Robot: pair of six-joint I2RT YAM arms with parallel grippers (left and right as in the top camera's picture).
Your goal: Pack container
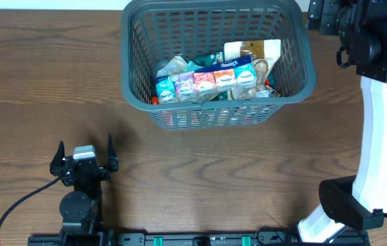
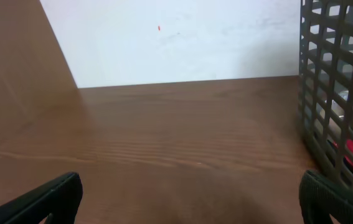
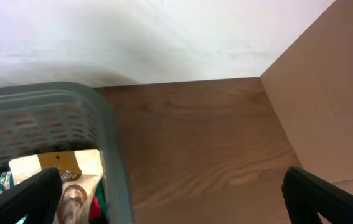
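Container: the large dark grey plastic basket (image 1: 213, 117), rectangular with rounded corners, slotted lattice walls and a thick rim, stands upright on the brown wood-grain desk (image 1: 213, 178).
Contents: a row of small colourful snack packs (image 1: 207, 80) lies across the container's bottom. A cream-and-brown packet (image 1: 251, 51) lies behind them, toward the container's far right side.
Left tool: the left tool (image 1: 85, 143) sits at the container's near left, well apart from it. Its fingers are spread wide and nothing is between them.
Left tool, wrist view: the left tool (image 2: 188, 199) faces bare desk. The container's lattice wall (image 2: 335, 106) fills the right edge of the view, close beside the right finger (image 2: 329, 196), and bright packs show through the slots.
Right tool: the right tool (image 3: 173, 199) is at the container's far right corner, fully spread and holding nothing.
Right tool, wrist view: the container's rounded rim (image 3: 111, 143) curves through the left half of the view. The left finger (image 3: 20, 196) shows against the container's inside, next to the cream-and-brown packet (image 3: 58, 163). The right finger (image 3: 325, 199) shows against bare desk outside the rim.
Contact: neither tool touches the container.
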